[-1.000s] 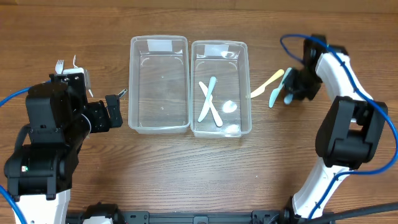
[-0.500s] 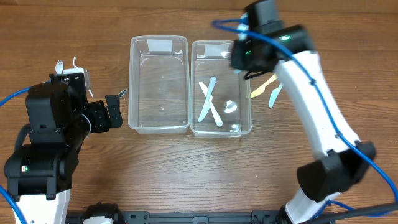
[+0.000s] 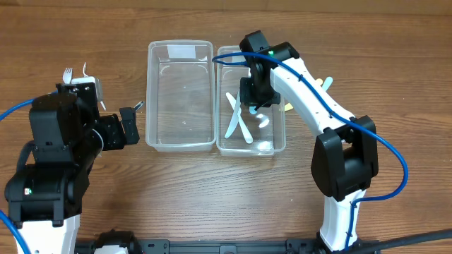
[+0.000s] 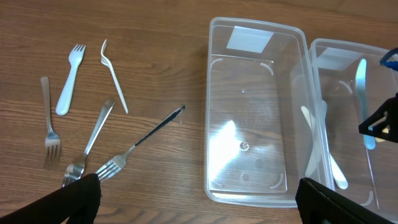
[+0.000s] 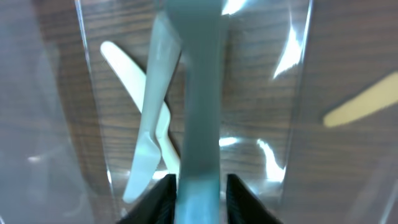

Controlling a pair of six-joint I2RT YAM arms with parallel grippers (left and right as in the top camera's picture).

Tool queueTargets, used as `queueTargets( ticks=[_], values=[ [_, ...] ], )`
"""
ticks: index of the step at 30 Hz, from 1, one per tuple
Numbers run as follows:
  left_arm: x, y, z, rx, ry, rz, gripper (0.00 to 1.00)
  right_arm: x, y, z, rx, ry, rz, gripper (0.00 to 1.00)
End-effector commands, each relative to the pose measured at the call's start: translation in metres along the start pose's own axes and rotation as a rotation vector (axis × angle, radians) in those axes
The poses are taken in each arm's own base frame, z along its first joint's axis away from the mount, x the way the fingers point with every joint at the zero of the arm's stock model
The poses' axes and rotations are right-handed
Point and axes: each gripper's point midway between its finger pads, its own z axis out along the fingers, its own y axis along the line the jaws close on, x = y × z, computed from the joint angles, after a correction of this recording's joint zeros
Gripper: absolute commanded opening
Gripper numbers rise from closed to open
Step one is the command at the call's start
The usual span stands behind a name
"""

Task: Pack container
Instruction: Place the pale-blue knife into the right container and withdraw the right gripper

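Two clear plastic containers stand side by side. The left container (image 3: 180,137) (image 4: 249,186) is empty. The right container (image 3: 277,134) holds a pale blue knife (image 3: 235,116) (image 5: 149,143) crossed over a white utensil (image 3: 245,132) (image 5: 127,68). My right gripper (image 3: 254,95) (image 5: 199,186) hovers over the right container, letting go of a teal plastic utensil (image 5: 200,112) that points down into it. My left gripper (image 3: 131,125) (image 4: 199,199) is open and empty, high up to the left of the left container.
Forks lie left of the containers: two white plastic ones (image 4: 69,78) (image 4: 114,74) and three metal ones (image 4: 50,127) (image 4: 93,140) (image 4: 143,140). A yellow plastic knife (image 5: 364,99) lies on the table right of the right container, partly hidden by my right arm in the overhead view.
My right gripper has moved from the table right of the containers to above the right container and is now letting go of the teal utensil. The left arm has not moved.
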Motion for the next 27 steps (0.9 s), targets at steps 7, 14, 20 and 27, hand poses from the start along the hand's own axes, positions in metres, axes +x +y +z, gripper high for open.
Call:
queueTargets(
  ticks=[7, 14, 20, 27],
  values=[
    [-0.008, -0.002, -0.005, 0.008, -0.025, 0.019, 1.0, -0.041, 0.005, -0.095, -0.056, -0.228, 0.006, 0.34],
    [-0.008, -0.002, -0.005, 0.008, -0.025, 0.019, 1.0, -0.08, -0.056, -0.22, -0.086, -0.542, 0.174, 0.68],
    [-0.008, -0.002, -0.005, 0.009, -0.026, 0.019, 1.0, -0.084, -0.161, -0.212, -0.021, -0.494, 0.409, 0.77],
    [-0.008, -0.002, -0.005, 0.009, -0.026, 0.019, 1.0, -0.082, -0.226, -0.128, 0.043, -0.281, 0.485, 0.78]
  ],
)
